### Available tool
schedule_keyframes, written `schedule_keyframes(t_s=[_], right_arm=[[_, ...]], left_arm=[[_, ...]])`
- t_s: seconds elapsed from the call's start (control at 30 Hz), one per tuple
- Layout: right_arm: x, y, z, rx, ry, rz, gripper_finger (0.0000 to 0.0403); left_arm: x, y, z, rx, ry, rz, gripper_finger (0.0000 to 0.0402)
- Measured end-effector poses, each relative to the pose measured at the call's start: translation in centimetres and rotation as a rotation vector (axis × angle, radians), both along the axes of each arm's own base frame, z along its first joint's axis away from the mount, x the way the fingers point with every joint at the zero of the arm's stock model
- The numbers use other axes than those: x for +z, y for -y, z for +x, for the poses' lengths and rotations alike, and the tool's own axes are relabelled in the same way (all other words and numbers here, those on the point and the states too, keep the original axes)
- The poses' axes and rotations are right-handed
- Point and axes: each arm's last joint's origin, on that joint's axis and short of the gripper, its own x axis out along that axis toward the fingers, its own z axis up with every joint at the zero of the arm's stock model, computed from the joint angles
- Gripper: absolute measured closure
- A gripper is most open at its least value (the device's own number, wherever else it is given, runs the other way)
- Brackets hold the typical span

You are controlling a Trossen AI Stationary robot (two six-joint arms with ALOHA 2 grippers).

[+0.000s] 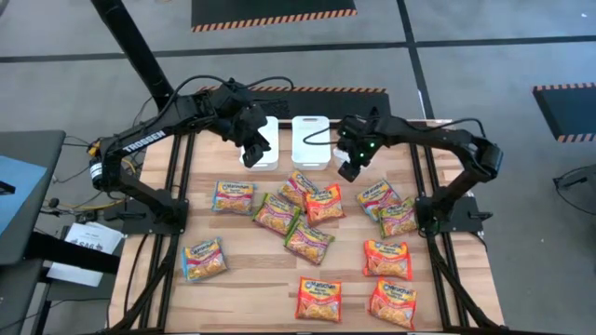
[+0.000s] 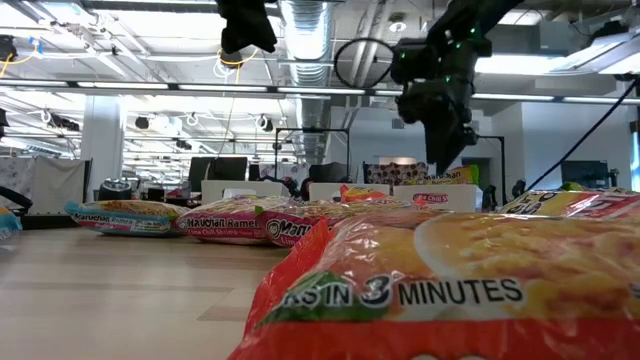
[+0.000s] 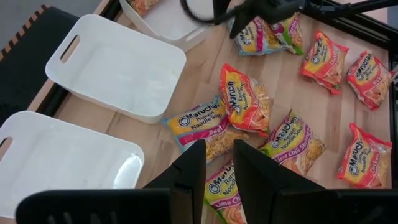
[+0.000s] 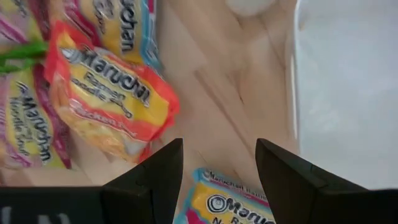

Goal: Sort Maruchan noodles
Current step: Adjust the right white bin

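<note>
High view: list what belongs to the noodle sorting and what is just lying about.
Belongs to the job:
- Maruchan noodles scattered on the table
- three white trays
- left gripper and right gripper, both above the table

Just lying about:
- papers beside the table

Bright, even overhead light; the nearest packet (image 2: 440, 290) looks perhaps blurred in the low view.

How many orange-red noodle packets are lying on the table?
4 orange-red packets: one in the middle cluster, one right of centre, two at the high view's bottom. More may be hidden.
</note>
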Motion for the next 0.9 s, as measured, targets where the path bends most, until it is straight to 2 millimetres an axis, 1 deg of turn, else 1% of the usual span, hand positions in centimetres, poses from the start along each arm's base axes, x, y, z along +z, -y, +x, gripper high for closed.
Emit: schedule_keyframes(t_s=[0.27, 0.43, 0.63, 0.9], right_arm=[[-2.4, 0.5, 0.9, 0.0, -0.079, 0.039, 0.0179], [-3.3, 0.6, 0.7, -0.019, -0.155, 0.053, 0.0179], [-3.3, 0.8, -0.3, -0.075, -0.283, -0.028, 0.0184], [-3.2, 1.4, -1.3, -0.124, -0.347, -0.01, 0.0195]], left_arm=[[0.0, 0.0, 0.0, 0.0, 0.0, 0.0, 0.0335], [0.0, 0.0, 0.0, 0.0, 0.0, 0.0, 0.0335], [0.0, 0.0, 0.0, 0.0, 0.0, 0.0, 0.0335], [0.0, 0.0, 0.0, -0.011, -0.002, 0.012, 0.0335]])
